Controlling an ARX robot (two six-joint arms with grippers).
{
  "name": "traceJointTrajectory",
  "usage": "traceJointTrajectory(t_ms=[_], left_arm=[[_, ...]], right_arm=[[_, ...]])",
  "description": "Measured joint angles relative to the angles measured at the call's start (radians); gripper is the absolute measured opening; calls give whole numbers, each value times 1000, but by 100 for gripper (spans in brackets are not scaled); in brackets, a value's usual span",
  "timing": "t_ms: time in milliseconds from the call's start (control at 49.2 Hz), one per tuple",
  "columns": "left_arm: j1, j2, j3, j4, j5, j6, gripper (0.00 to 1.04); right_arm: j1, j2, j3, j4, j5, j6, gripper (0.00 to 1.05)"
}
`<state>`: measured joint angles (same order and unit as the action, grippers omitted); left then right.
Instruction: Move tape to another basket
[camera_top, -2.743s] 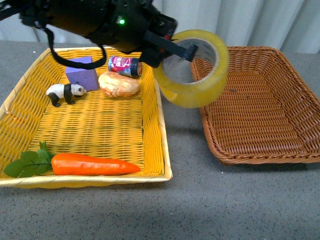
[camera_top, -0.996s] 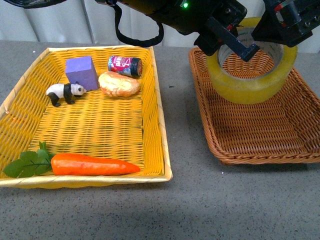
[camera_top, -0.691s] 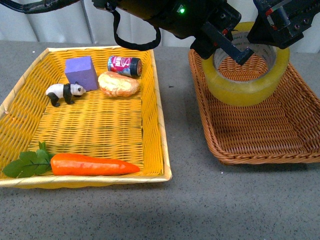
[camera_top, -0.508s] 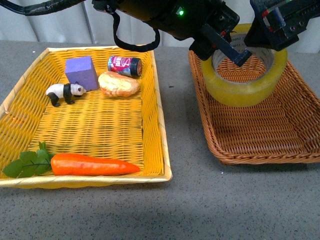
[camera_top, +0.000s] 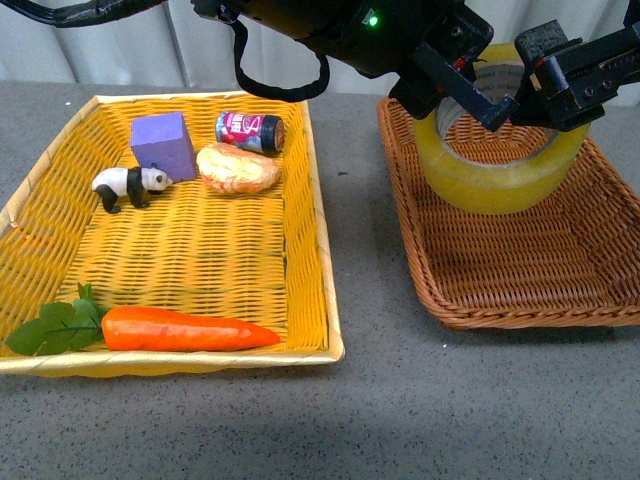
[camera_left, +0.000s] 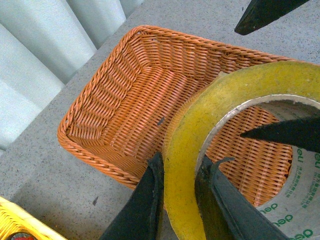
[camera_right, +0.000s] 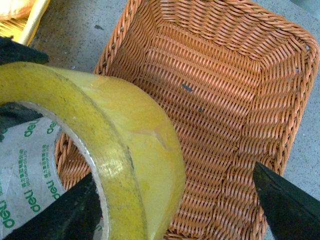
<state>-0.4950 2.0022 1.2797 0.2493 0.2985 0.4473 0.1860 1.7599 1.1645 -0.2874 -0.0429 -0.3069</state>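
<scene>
Bench (camera_top: 400, 420): grey; carries both baskets side by side.
Basket (camera_top: 520, 290): brown wicker, the receiving place as judged; nothing seen lying in it.
Tape (camera_top: 500, 180): held over the basket's far left part, hole upward, probably for a flat set-down.
Left tool (camera_left: 181, 175): pinching the roll's wall, one finger inside the core.
Right tool (camera_right: 175, 172): spread, gripping nothing.
Hidden: whether the roll touches the weave; basket's right rim cut off.
</scene>
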Motion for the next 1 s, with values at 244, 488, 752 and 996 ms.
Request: traceJointTrajectory(t_ms=[244,488,752,996], left_arm=[[-2,0,2,0,-1,-4,15],[-11,-1,6,12,-1,-31,15],[-21,-1,4,116,-195,-219,39],[91,-2,-1,137,-307,-297,76]], right_arm=[[2,1,0,-4,-13,32,47],[3,12,-3,-14,-3,60,19],[-21,28,-4,9,0,73,16],[-89,78,-28,10,3,78,16]])
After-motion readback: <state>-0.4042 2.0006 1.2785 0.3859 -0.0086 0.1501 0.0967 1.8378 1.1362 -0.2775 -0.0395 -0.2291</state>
